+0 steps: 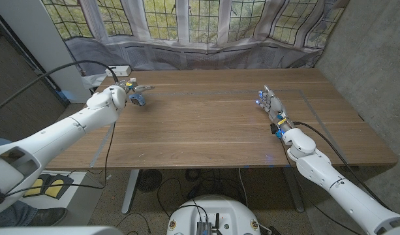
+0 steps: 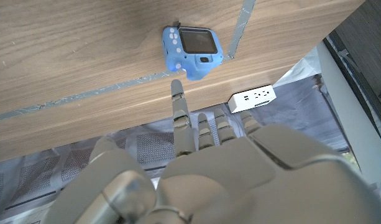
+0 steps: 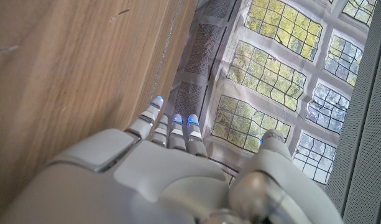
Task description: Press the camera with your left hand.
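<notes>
A small blue camera (image 2: pixel 191 51) lies on the wooden table (image 1: pixel 206 124) near its far left corner, screen facing up. It also shows in the head view, blue camera (image 1: pixel 137 99). My left hand (image 1: pixel 121 96) hovers right beside it. One finger (image 2: pixel 179 109) points at the camera, its tip a short way off the body, while the other fingers are curled in. The hand holds nothing. My right hand (image 1: pixel 271 104) stays at the right side of the table with its fingers (image 3: pixel 171 127) stretched out, far from the camera.
A white power strip (image 2: pixel 252 98) lies just behind the camera at the table's far left edge. Grey tape lines (image 2: pixel 84 96) cross the wood. A curtained window (image 1: pixel 206 26) stands behind the table.
</notes>
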Action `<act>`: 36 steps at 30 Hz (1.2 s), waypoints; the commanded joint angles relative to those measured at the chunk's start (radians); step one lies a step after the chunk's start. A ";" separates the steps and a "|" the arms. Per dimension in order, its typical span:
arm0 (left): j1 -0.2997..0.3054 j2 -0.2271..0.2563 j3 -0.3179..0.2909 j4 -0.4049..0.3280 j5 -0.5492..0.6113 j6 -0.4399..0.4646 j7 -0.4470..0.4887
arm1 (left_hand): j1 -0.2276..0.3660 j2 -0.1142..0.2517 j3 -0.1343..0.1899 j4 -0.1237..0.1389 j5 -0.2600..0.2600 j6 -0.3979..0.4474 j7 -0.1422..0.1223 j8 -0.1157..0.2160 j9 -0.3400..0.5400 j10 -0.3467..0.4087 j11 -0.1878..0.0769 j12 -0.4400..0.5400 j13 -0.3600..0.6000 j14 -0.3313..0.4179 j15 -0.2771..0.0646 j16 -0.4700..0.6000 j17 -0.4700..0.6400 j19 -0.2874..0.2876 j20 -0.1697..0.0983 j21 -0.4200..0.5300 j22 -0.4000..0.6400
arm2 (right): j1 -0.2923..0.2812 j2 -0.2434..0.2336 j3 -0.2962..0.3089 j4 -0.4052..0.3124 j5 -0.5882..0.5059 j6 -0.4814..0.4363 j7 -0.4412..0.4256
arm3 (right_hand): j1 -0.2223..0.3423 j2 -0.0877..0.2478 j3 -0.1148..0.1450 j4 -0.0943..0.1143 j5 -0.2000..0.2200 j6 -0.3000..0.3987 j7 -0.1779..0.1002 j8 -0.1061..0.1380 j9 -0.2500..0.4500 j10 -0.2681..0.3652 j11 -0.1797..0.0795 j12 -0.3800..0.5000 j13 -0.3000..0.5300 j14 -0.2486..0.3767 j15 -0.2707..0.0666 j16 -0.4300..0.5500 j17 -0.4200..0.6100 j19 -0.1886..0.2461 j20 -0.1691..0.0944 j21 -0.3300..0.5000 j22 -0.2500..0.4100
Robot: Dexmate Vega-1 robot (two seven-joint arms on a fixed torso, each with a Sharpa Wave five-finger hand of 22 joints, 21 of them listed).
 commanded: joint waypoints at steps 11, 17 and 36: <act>0.024 0.020 -0.026 -0.044 -0.002 0.006 0.015 | 0.047 0.017 0.005 -0.010 -0.021 -0.674 -0.172 -0.026 0.000 -0.039 -0.003 -0.027 0.008 0.005 0.009 -0.009 0.006 0.032 0.005 0.004 0.004 | -0.024 -0.005 0.006 -0.017 -0.001 0.008 -0.010 | -0.007 0.002 0.003 -0.005 0.006 0.006 -0.005 -0.001 0.005 0.007 0.004 -0.001 0.002 0.003 0.008 -0.004 0.003 0.003 0.007 0.000 0.004; 0.027 0.019 -0.027 -0.050 0.001 0.015 0.019 | 0.047 0.018 0.005 -0.010 -0.022 -0.675 -0.169 -0.017 0.000 -0.050 -0.002 -0.029 0.009 -0.002 0.008 -0.011 0.006 0.034 0.004 0.004 0.004 | -0.030 -0.004 0.012 -0.023 0.002 0.012 -0.017 | -0.007 0.002 0.004 -0.005 0.006 0.006 -0.006 -0.001 0.005 0.008 0.004 -0.001 0.002 0.003 0.008 -0.004 0.003 0.003 0.007 0.000 0.004; 0.166 0.053 -0.178 -0.141 -0.172 -0.138 0.139 | 0.046 0.019 0.003 -0.008 -0.023 -0.620 -0.155 0.007 -0.001 -0.021 -0.003 -0.015 0.009 0.001 0.010 -0.008 0.006 0.047 0.003 0.008 0.004 | -0.027 -0.001 0.019 -0.020 -0.010 0.047 -0.014 | -0.007 0.001 0.003 -0.006 0.006 0.006 -0.006 -0.001 0.005 0.011 0.002 0.000 0.002 0.007 0.004 -0.003 0.003 0.004 0.007 0.001 0.004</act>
